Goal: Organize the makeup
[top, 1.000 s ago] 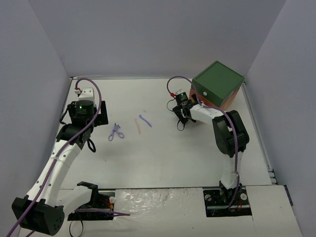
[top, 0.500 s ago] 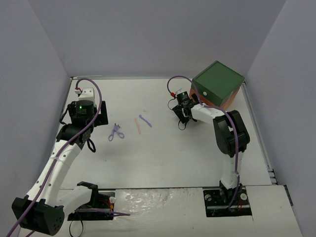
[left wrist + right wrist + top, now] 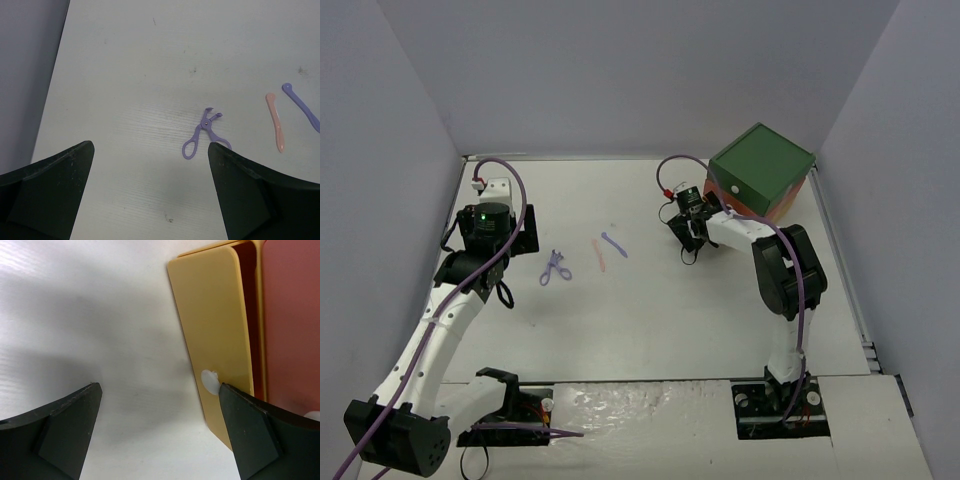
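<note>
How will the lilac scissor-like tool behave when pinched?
Probably light and stiff: the lilac scissor-like tool looks like thin plastic. It lies flat on the table, so it may slide when nudged. Its pivot might let it fold.

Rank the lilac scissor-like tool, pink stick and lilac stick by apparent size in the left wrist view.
1. lilac scissor-like tool, the broadest.
2. pink stick, similar in length but slimmer.
Unranked: lilac stick, cut off by the frame's edge.

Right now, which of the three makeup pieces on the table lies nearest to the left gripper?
The lilac scissor-like tool. It lies just ahead of the open left gripper, while the pink stick and the lilac stick lie farther right.
</note>
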Robot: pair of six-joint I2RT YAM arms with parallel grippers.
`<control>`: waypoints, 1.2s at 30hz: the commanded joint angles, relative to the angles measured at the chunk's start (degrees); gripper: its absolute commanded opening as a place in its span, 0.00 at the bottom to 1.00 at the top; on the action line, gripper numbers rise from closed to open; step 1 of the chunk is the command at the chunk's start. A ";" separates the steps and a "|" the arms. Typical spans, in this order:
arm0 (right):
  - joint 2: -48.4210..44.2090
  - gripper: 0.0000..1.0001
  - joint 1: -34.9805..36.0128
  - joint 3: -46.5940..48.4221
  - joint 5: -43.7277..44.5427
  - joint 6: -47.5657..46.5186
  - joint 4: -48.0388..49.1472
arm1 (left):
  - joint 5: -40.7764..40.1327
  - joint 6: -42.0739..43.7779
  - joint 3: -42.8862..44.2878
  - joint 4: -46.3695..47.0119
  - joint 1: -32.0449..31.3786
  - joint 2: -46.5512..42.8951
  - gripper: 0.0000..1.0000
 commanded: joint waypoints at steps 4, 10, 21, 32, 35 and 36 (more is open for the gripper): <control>-2.07 0.99 4.47 -2.30 -10.96 5.74 -5.32 | -0.58 0.63 1.34 2.68 0.27 -0.65 0.97; -4.07 0.99 6.38 -2.21 -13.57 8.35 -7.06 | -0.58 0.54 1.26 2.68 0.27 -0.65 0.97; -6.91 0.99 7.99 -3.89 -16.65 10.21 -8.33 | -0.49 0.46 1.22 2.68 0.36 -0.82 0.97; -8.06 1.00 10.24 -3.45 -21.87 11.63 -8.43 | -0.67 0.46 1.17 2.59 0.36 -0.46 0.97; -8.42 1.00 10.82 -2.65 -21.89 12.49 -8.89 | -0.67 0.49 1.17 2.59 0.36 -0.38 0.97; -8.65 1.00 10.95 -2.46 -21.67 12.59 -9.05 | -0.67 0.52 1.17 2.59 0.36 -0.38 0.97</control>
